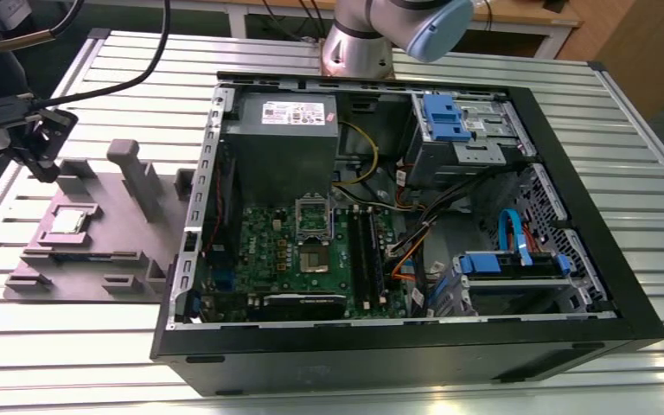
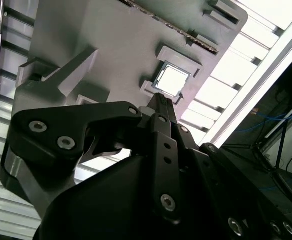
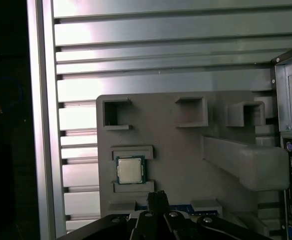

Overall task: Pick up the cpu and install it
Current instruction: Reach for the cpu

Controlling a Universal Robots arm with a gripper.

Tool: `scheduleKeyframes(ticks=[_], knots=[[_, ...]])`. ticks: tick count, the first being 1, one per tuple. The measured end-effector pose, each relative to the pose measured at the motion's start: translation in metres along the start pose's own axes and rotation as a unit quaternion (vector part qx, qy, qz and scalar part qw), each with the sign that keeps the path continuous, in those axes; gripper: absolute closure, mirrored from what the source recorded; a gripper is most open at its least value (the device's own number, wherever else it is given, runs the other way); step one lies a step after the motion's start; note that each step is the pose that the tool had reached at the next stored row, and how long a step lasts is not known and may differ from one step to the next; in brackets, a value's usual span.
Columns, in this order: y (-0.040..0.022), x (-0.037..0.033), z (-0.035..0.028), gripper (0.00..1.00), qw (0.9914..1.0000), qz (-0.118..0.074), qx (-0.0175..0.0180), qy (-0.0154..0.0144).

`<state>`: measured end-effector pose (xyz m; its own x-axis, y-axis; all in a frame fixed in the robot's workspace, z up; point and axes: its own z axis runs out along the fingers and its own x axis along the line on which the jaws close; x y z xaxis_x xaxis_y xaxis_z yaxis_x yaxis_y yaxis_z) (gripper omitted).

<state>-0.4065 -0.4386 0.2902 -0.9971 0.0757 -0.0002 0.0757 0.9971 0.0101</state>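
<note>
The cpu (image 3: 130,169) lies flat in a recess of the grey fixture (image 3: 185,150). The gripper (image 3: 157,195) hangs near it, untouching, with its fingers apparently pressed together and empty.

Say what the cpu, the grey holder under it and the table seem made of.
The cpu: metal lid, silvery and glossy, with a thin greenish edge. The grey holder: likely matte plastic, dull even surface, blocky shapes. The table: ribbed metal, probably aluminium, bright sheen.
</note>
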Motion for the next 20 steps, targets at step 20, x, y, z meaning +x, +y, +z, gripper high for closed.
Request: scheduleKeyframes(ticks=[20], knots=[[-0.0008,0.0082,0.0126,0.90,1.00000,0.000,0.0000,-0.0004]])
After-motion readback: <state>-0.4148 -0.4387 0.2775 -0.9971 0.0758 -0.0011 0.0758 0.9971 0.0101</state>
